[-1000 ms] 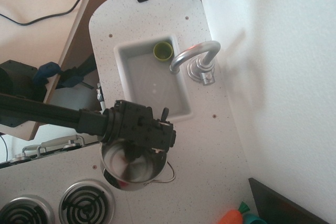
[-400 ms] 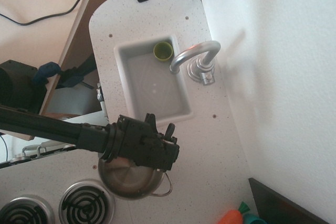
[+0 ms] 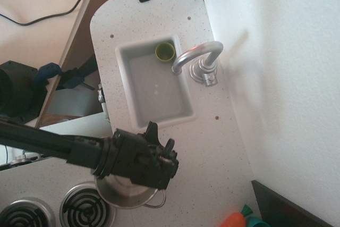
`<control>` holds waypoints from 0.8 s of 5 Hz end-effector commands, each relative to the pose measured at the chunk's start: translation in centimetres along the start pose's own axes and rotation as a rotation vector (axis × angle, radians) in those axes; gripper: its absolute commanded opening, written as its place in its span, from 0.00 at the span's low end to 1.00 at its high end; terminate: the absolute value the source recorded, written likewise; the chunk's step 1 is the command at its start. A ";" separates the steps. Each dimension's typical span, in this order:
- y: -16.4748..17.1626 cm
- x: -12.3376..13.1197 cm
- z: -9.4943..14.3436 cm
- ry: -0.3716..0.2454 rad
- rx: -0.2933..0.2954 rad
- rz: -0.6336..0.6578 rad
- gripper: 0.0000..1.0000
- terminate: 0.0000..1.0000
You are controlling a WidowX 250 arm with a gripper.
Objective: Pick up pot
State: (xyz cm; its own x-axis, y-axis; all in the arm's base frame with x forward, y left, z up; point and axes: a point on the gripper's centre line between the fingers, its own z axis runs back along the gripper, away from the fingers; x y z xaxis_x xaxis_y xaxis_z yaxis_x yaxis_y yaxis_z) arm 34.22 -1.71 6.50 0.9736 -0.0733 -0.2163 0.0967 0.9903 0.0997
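Observation:
The pot (image 3: 126,197) is small, round and shiny silver, with a thin wire loop handle (image 3: 157,202). It is at the bottom of the view, between the sink and the stove burners. My gripper (image 3: 137,169) is a black block directly above the pot and hides its upper half. The fingers reach down at the pot's rim and are hidden under the wrist. The pot follows the gripper, so the gripper looks shut on it. The pot's left edge overlaps the nearest burner (image 3: 85,207).
A white sink (image 3: 159,116) holds a small yellow-green cup (image 3: 165,51) at its far corner, with a silver faucet (image 3: 197,57) beside it. A second burner (image 3: 24,217) is at the bottom left. An orange toy (image 3: 234,220) and a dark panel (image 3: 287,211) are at the bottom right.
The gripper and the pot have moved together down and to the left, toward the burners. The pot now overlaps the nearest burner.

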 end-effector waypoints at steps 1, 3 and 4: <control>-1.5 0.1 4.7 -0.112 0.112 -0.057 0.00 0.00; -2.0 -0.3 7.4 -0.135 0.162 -0.032 0.00 0.00; -1.0 -0.7 9.5 -0.201 0.147 -0.009 0.00 0.00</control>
State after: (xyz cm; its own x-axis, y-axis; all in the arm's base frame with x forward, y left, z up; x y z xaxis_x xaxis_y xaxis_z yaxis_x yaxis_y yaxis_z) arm 34.76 -3.73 13.82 0.9917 -0.0973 -0.0836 0.1157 0.9601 0.2546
